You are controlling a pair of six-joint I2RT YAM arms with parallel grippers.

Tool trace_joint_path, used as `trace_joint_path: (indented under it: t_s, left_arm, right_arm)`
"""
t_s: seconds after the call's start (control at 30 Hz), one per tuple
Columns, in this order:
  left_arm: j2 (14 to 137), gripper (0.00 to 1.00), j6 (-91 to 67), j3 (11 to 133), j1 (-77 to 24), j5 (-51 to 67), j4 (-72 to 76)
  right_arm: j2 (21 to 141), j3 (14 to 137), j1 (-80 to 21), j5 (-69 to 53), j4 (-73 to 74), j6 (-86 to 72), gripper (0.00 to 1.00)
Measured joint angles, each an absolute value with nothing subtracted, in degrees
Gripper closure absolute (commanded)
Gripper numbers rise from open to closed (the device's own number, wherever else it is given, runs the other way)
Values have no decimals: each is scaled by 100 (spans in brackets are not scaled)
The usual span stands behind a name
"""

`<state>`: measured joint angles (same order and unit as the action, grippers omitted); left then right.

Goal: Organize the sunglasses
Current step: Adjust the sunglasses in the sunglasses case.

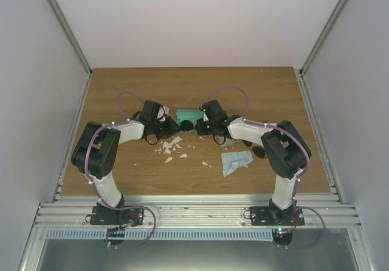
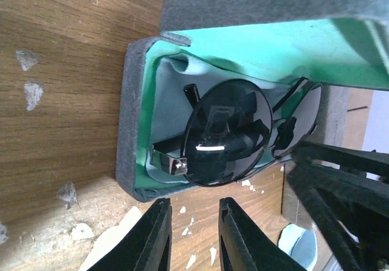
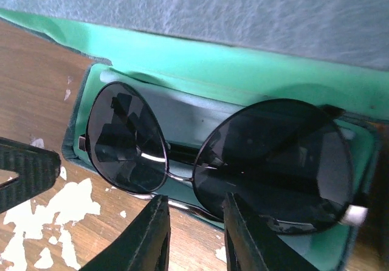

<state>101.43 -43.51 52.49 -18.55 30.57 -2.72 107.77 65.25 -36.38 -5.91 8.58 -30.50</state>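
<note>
Left gripper [image 2: 191,216]: jaws a bit apart, nothing in them, parked just off the open case's [image 2: 129,125] wall. Right gripper [image 3: 194,205]: same deal, parted and empty, right at the lower rim of the dark sunglasses [image 3: 273,155]. They're lying in the case, with 1 lens hanging over the wall. Looks like the seating step. I'd guess a gentle nudge flat comes next, then the lid.

no legible text, no labels, brands or numbers
</note>
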Motion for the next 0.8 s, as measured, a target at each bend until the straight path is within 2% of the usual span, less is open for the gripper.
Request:
trace_joint_path:
  t_s: [0.2, 0.6, 0.8]
  left_arm:
    - [10396, 73, -4353, 5415, -1855, 3085, -266]
    - [10606, 77, -4355, 5610, -1859, 3048, -209]
    - [10648, 77, -4359, 5640, -1859, 3015, -211]
  right_arm:
    - [10254, 6252, -3632, -14, 882, -3260, 62]
    - [10431, 6267, -3363, 390, 1085, -3339, 63]
    - [10694, 6425, -3345, 209, 1068, -3304, 70]
